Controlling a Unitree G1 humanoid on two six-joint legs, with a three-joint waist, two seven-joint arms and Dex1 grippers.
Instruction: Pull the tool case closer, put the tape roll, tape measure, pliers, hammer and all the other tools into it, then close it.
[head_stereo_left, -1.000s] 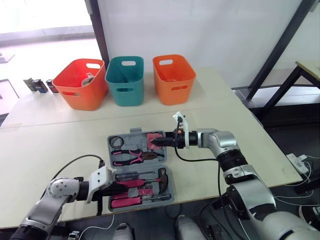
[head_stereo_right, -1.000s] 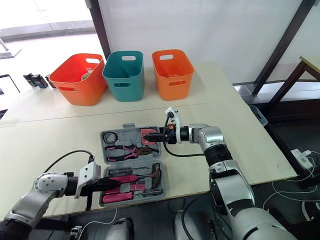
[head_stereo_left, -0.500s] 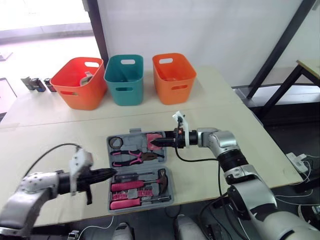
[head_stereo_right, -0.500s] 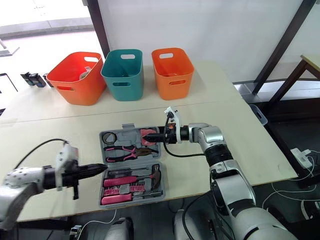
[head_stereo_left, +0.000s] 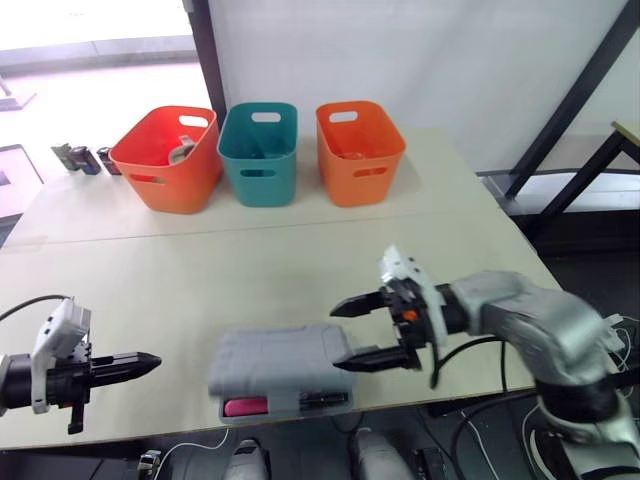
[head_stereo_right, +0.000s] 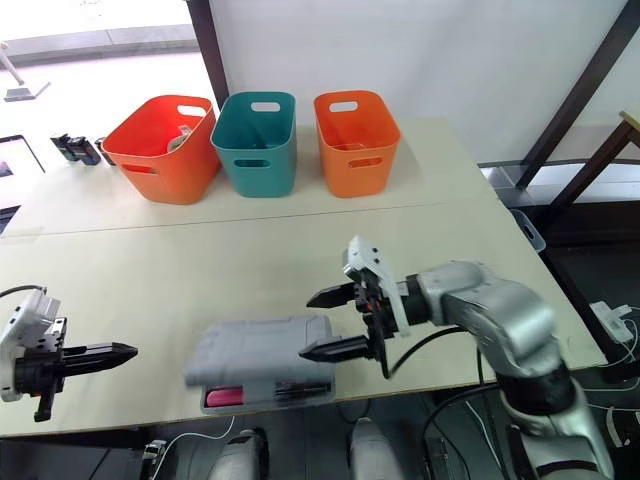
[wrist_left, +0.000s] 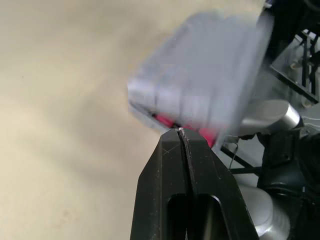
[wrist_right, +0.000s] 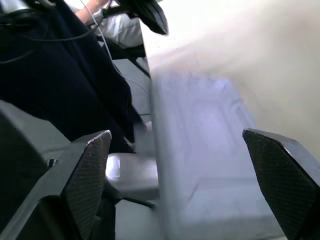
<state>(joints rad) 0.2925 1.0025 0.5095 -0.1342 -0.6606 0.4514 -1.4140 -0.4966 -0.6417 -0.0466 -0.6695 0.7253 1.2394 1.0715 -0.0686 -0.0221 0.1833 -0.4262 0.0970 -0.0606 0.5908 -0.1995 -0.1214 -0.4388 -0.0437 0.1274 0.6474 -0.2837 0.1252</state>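
Note:
The grey tool case (head_stereo_left: 280, 360) lies at the table's front edge. Its lid is folded down over it, blurred, and a narrow gap at the front shows pink tool handles (head_stereo_left: 245, 406). My right gripper (head_stereo_left: 340, 338) is open just right of the case, its fingers spread wide at the lid's right end and holding nothing. In the right wrist view the lid (wrist_right: 200, 150) lies between the spread fingers. My left gripper (head_stereo_left: 150, 362) is shut and empty, well left of the case and pointing at it. The left wrist view has the case (wrist_left: 210, 75) beyond the shut fingertips (wrist_left: 180, 131).
Three bins stand in a row at the back: red-orange (head_stereo_left: 165, 160), teal (head_stereo_left: 258, 150) and orange (head_stereo_left: 358, 148). Small dark items (head_stereo_left: 85, 160) sit at the far left. The case lies right at the table's front edge (head_stereo_left: 150, 425).
The lid has swung down over the open case, hiding the tools. My right gripper has moved nearer, to the case's right end. My left gripper has pulled back to the left.

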